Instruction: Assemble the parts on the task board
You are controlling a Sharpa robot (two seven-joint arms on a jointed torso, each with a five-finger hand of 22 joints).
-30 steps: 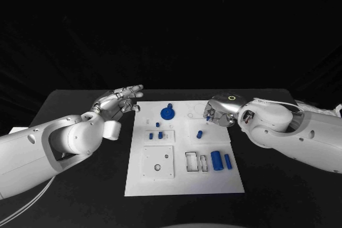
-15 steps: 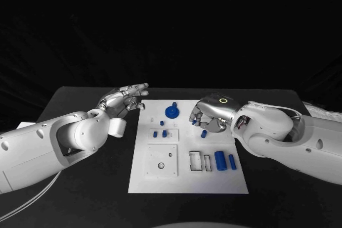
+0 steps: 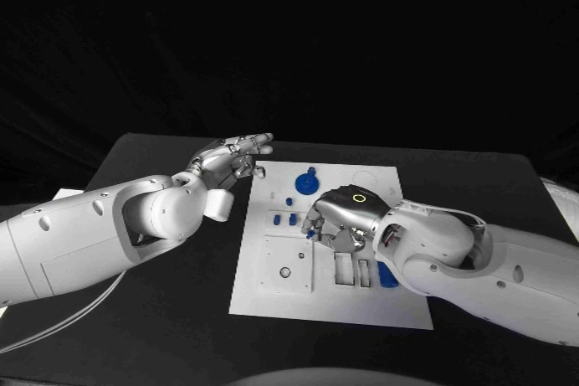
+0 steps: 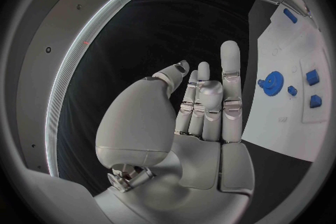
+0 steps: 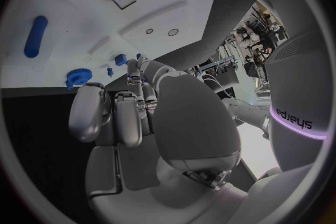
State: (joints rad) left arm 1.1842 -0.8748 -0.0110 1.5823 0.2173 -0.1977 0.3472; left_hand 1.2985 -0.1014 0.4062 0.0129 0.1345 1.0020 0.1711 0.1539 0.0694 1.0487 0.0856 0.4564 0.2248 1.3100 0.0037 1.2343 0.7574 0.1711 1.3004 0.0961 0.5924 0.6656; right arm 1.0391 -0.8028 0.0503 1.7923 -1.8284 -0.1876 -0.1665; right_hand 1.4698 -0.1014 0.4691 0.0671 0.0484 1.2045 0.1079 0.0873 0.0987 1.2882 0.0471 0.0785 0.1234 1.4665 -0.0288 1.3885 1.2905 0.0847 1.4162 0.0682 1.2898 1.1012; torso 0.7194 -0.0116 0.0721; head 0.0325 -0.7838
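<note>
Nearest the robot, on the black table [image 3: 145, 319], lies the near end of the flat white rectangular task board [image 3: 325, 306], bare white at its front strip. A little further in, a raised white square plate with a small dark hole [image 3: 286, 265] sits on the board's left side, with narrow rectangular slots [image 3: 350, 271] just to its right. Beside those slots peeks a long blue cylinder part [image 3: 386, 275], partly hidden under the right arm. Over the board's middle hangs the silver right hand [image 3: 335, 223], palm down, fingers curled in toward the board; the fingertips [image 5: 133, 75] hold a small blue part pinched between them. Just left of that hand stand two small blue block parts [image 3: 283, 221] and a tiny blue peg [image 3: 289, 202]. Further on rests a round blue gear part [image 3: 308, 183]. Beyond the board's far left corner, off the plate, hovers the silver left hand [image 3: 233, 158], open, fingers partly bent, holding nothing.
</note>
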